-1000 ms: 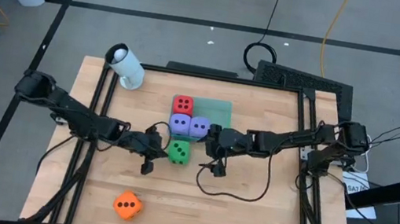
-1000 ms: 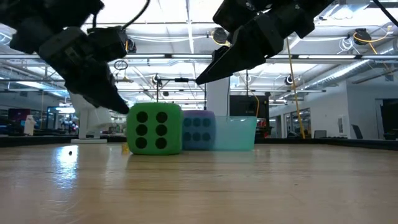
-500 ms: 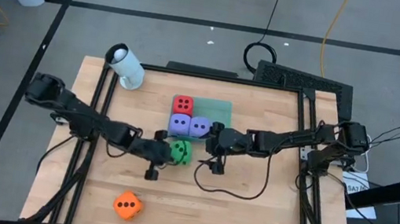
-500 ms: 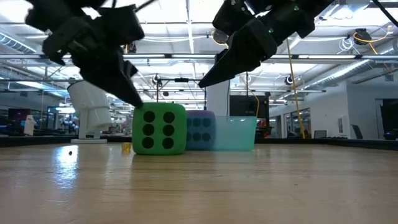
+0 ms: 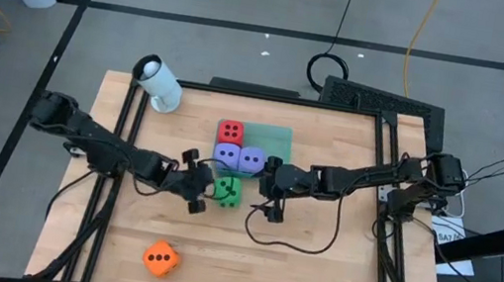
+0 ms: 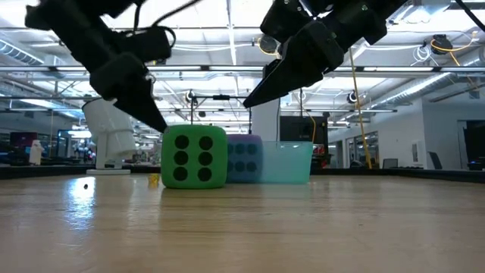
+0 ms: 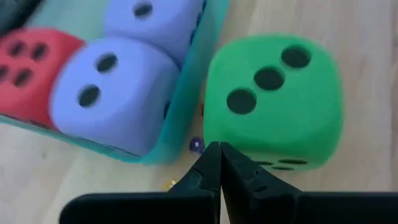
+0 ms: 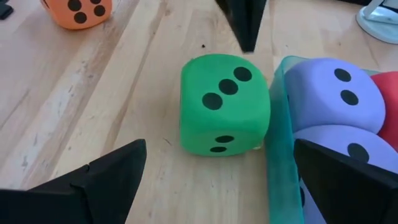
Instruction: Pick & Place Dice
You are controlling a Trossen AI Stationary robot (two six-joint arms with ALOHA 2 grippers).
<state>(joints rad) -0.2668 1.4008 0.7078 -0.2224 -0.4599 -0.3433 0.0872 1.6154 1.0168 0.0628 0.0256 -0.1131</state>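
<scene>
Since a second ago, the left gripper has closed in beside the green die, nudging it slightly toward the tray. From above, red die and two purple dice sit in the tray; the orange die lies well apart. Low down, the right gripper hangs spread wide above. Left wrist: fingers pinched shut, holding nothing, tips just beside the die. Shut fingers can only shove it; it may jam against the rim.
</scene>
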